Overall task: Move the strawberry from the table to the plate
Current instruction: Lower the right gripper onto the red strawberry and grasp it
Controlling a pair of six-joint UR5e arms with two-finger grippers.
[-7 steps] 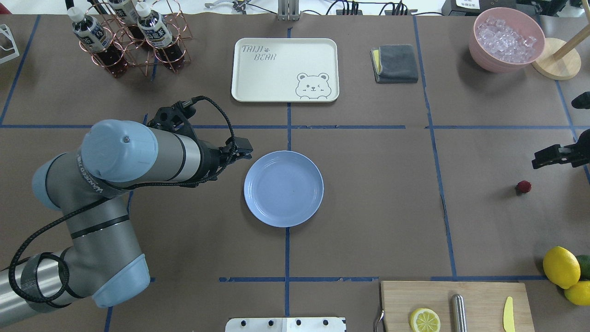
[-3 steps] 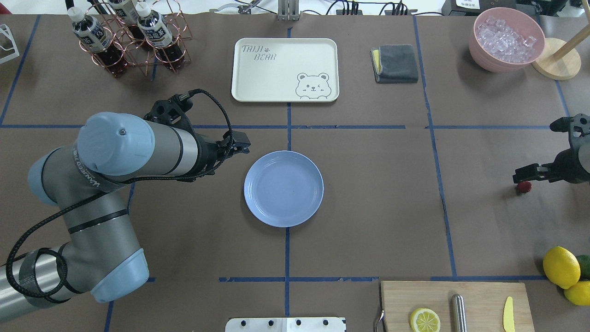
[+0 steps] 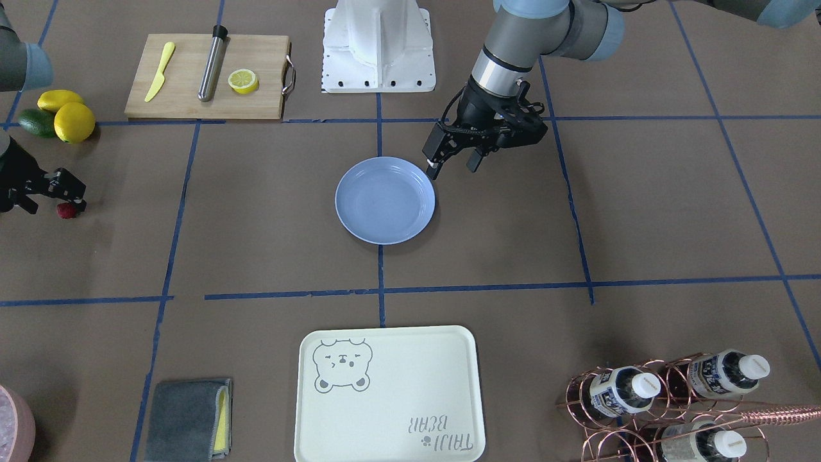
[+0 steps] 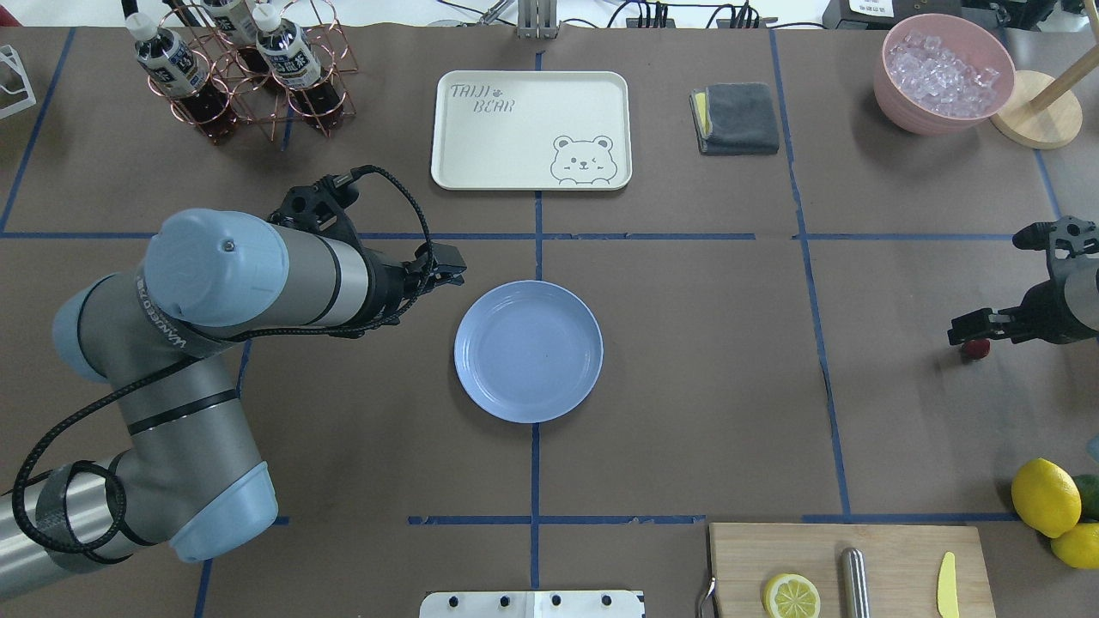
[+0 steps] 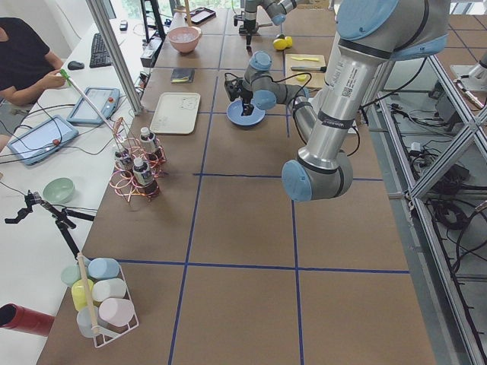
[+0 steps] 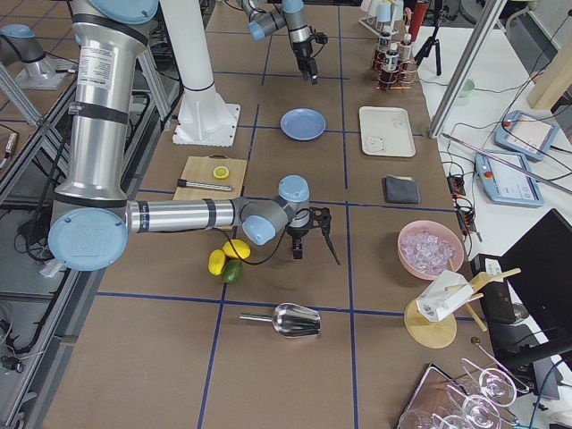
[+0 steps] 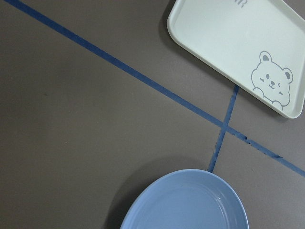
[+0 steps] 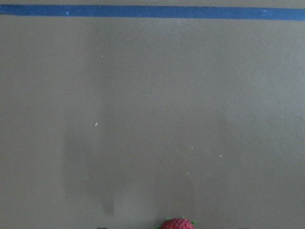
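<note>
One wide table [image 4: 687,386] carries the empty plate [image 4: 528,351] at its centre; the left gripper [image 3: 454,165] hangs beside the rim, jaws parted; the right gripper [image 4: 963,330], jaws seemingly apart, hovers just over the strawberry [image 4: 974,348], which lies on the table far towards the robot's right; probably light, soft and easily bruised, so pinch its broad middle gently.

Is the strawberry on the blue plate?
No, the strawberry lies on the table, far from the empty plate.
</note>
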